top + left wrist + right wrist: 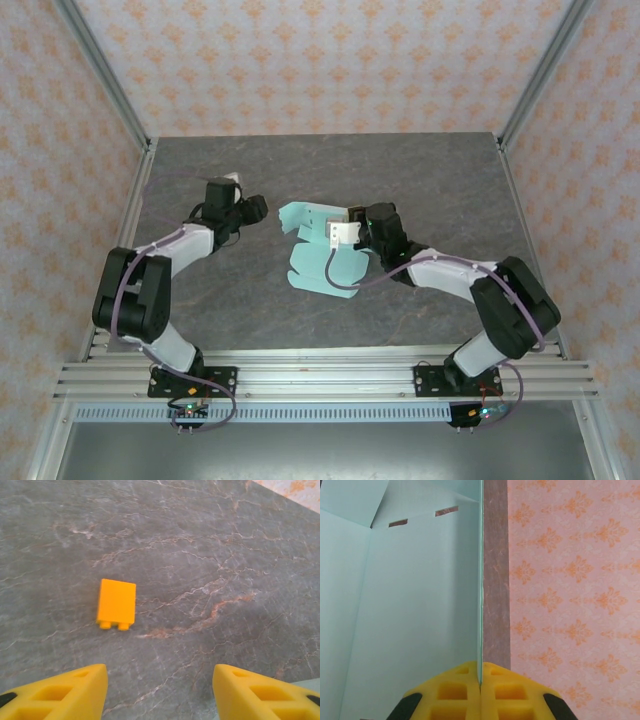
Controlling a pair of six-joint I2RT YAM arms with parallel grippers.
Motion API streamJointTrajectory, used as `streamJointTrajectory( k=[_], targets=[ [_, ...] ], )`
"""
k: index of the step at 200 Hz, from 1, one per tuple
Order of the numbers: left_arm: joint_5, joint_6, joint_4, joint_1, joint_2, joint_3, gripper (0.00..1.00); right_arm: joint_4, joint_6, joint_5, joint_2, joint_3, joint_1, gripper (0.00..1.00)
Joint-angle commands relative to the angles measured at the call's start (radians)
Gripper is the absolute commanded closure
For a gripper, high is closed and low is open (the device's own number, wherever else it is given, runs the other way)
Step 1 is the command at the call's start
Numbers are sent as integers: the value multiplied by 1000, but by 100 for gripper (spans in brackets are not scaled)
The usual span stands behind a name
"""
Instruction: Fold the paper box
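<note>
Down at the near rail, two arms, bolted side by side, both reaching out over the bench (430, 180). Right arm first: the right pincer (481, 672) is clamped on the box (420, 605), thin mint card nipped edge-on between its yellow fingers (452, 692). My read is that it's gripping there to stand one panel up along a crease, and the rest of the sheet spreads away to one side of that panel. From above you can see it: one box (320, 265), mid-bench, mostly lying open with its rounded flaps toward the near side and the right pincer (350, 222) biting its far-right part.

Over to the left pincer (160, 690): fingers apart, nothing between them, hanging just over bare bench (225, 555). From above, the left pincer (262, 208) sits near the box's left corner without touching it. I'd say it's poised to come in as the second hand on the fold.

Just beyond those parted fingers there's one small orange piece (116, 604), flat on the stone and well clear. It's not part of the fold.

In the sheet left of the raised card, count two slots (447, 511), surely waiting for tabs. Beyond that is the patterned wall (570, 580).
</note>
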Motion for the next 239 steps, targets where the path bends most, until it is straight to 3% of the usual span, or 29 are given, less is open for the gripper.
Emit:
streamJointTrajectory(
  k=[1, 30, 75, 119, 160, 239],
  targets=[
    [85, 57, -102, -1, 50, 67, 43, 121, -78, 19, 27, -30, 15, 100],
    [131, 98, -187, -5, 128, 154, 46, 241, -111, 35, 79, -65, 18, 100],
    [171, 156, -231, -9, 172, 187, 49, 268, -117, 33, 100, -63, 15, 100],
    [118, 146, -232, -6, 184, 188, 56, 284, -110, 26, 115, -56, 13, 100],
    [80, 144, -209, 2, 194, 196, 57, 273, -93, 21, 105, -54, 8, 100],
    [292, 213, -85, -41, 243, 197, 55, 239, -56, 6, 95, -37, 2, 100]
  ],
)
